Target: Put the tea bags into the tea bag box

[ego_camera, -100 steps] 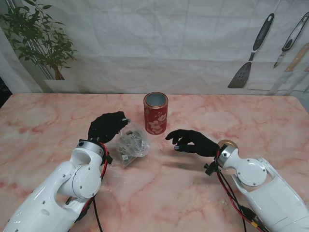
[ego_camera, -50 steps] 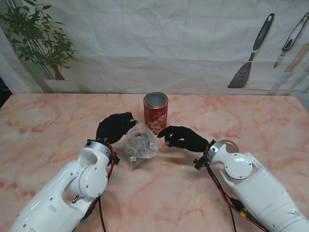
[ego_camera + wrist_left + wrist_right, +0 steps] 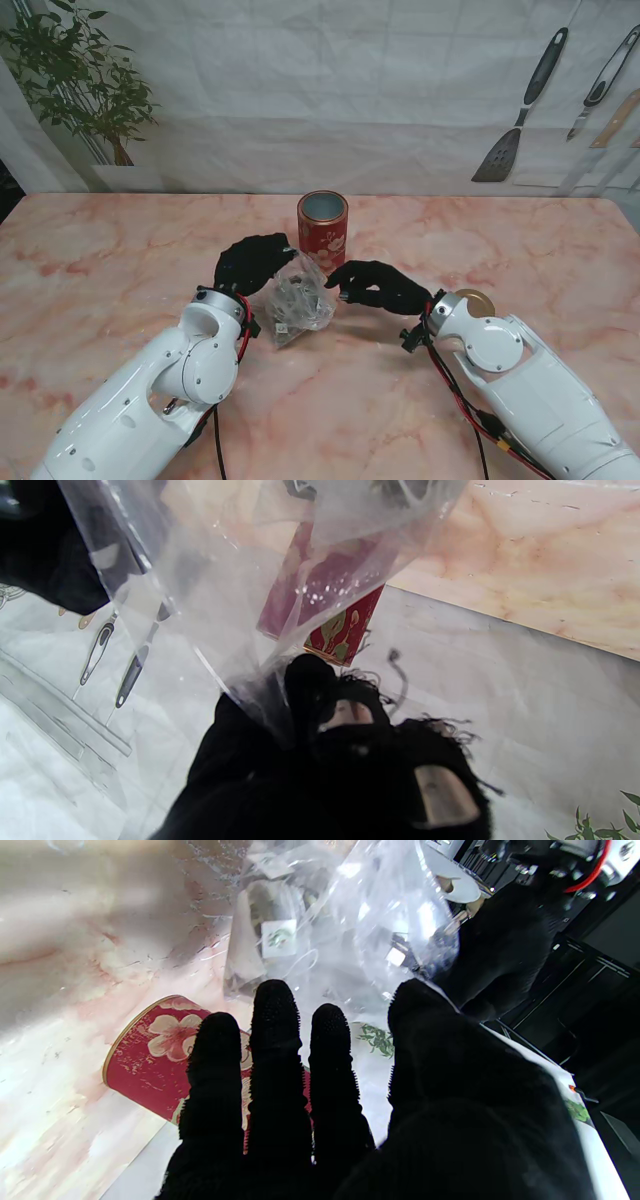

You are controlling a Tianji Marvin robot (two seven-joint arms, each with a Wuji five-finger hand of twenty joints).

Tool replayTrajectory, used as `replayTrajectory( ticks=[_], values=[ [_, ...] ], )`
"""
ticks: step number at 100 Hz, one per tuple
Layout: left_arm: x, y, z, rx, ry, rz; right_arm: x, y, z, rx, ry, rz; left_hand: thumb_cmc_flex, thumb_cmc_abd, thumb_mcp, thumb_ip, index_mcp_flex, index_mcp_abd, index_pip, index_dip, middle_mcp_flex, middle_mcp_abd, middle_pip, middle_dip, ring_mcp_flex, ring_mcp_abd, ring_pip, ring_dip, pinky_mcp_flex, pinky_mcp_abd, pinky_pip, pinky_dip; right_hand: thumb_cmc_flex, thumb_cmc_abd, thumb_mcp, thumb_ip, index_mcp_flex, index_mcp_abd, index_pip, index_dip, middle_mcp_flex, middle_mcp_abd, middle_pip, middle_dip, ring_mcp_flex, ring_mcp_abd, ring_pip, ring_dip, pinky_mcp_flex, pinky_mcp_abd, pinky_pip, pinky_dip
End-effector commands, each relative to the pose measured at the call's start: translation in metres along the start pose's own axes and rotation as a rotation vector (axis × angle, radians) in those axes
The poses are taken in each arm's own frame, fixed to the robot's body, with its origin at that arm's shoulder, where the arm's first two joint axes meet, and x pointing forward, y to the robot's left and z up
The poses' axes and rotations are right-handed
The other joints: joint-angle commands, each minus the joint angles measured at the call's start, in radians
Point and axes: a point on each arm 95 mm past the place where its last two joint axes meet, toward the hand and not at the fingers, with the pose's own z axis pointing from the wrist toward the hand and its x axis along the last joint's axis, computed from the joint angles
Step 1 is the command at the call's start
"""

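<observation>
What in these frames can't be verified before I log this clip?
- Tea bag count: stand view, the crumpled plastic bag blurs its contents; too small to count.
- Inside of the red tin: stand view shows only its rim and part of the inner wall; wrist views show only its side.
- Right hand contact with the bag: stand view, fingers curl near its edge; touching or apart is unclear.

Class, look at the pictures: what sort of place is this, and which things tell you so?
Probably a staged kitchen set: a pink marble-patterned table, a backdrop sheet showing a black slotted spatula, and a potted green plant.
</observation>
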Motion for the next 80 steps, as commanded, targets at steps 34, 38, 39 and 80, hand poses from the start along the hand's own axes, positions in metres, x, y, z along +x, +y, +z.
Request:
replayTrajectory(
  ticks=[34, 38, 39, 80],
  values=[
    [0.01, 0.001, 0.004, -0.012, 0.014, -0.012, 0.001, -0.008, 0.002, 0.071, -0.006, -0.022, 0.07, 0.022, 0.012, 0.038, 0.093, 0.206, 0.166, 0.056, 0.051, 0.034, 0.112, 0.012, 0.036, 0.083, 0.1, -0.002, -0.015, -0.209, 0.27, -0.013, 0.072, 0.056, -0.026, -0.044, 0.052, -0.056, 0.052, -0.02, -0.035, -0.008, 0.009, 0.054, -0.026, -0.024, 0.045, 0.024, -0.011, 0.003, 0.009, 0.026],
    [0.011, 0.001, 0.002, -0.012, 0.018, -0.016, -0.001, -0.009, 0.004, 0.062, -0.015, -0.016, 0.07, 0.021, 0.012, 0.038, 0.093, 0.206, 0.166, 0.056, 0.051, 0.035, 0.112, 0.012, 0.036, 0.083, 0.1, -0.002, -0.015, -0.209, 0.27, -0.013, 0.073, 0.06, -0.035, -0.043, 0.056, -0.052, 0.062, -0.027, -0.036, -0.008, 0.014, 0.061, -0.029, -0.025, 0.057, 0.03, -0.01, 0.004, 0.014, 0.031],
    [0.011, 0.001, 0.002, -0.012, 0.019, -0.017, -0.002, -0.01, 0.005, 0.06, -0.017, -0.015, 0.07, 0.022, 0.012, 0.038, 0.093, 0.206, 0.166, 0.056, 0.051, 0.036, 0.112, 0.012, 0.036, 0.083, 0.1, -0.002, -0.015, -0.209, 0.27, -0.013, 0.072, 0.061, -0.036, -0.043, 0.056, -0.053, 0.063, -0.028, -0.036, -0.009, 0.015, 0.062, -0.029, -0.024, 0.057, 0.031, -0.009, 0.004, 0.014, 0.032],
    [0.031, 0.008, -0.016, -0.019, 0.122, -0.101, -0.019, -0.02, 0.018, -0.052, -0.131, 0.004, 0.075, 0.021, 0.011, 0.038, 0.093, 0.212, 0.161, 0.052, 0.05, 0.043, 0.111, 0.012, 0.036, 0.083, 0.1, -0.002, -0.015, -0.209, 0.27, -0.013, 0.006, 0.049, -0.103, -0.035, 0.117, 0.023, 0.129, -0.092, -0.006, -0.006, 0.076, 0.05, -0.007, -0.007, 0.138, 0.058, 0.002, 0.022, 0.076, 0.058]
  ],
)
